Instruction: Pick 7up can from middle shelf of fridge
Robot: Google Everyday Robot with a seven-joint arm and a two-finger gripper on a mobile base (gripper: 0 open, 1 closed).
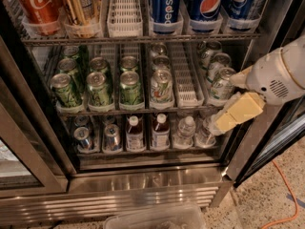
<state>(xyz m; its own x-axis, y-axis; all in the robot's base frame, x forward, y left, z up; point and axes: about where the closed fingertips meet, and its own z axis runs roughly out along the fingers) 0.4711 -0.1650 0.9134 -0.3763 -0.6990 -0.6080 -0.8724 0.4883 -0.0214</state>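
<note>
Claw [234, 114] position, camera view: at the right side of the fridge [143, 185] opening, level with the front edge of the middle shelf [95, 111] and partly overlapping the small bottles [159, 132] on the rack below. Claw state: cannot be told from this view, and nothing is visibly gripped. The white arm [279, 73] enters from the right edge. The 7up can [162, 86] stands upright at the front of a lane tray right of centre on the middle shelf, long axis vertical, pull-tab top facing up, well apart from the claw. To its left stand three lanes of dark green cans [99, 87]; to its right is an unoccupied lane tray [186, 80], then a lane of pale cans [221, 82] near the claw. Pepsi cans [166, 6] occupy the rack above.
</note>
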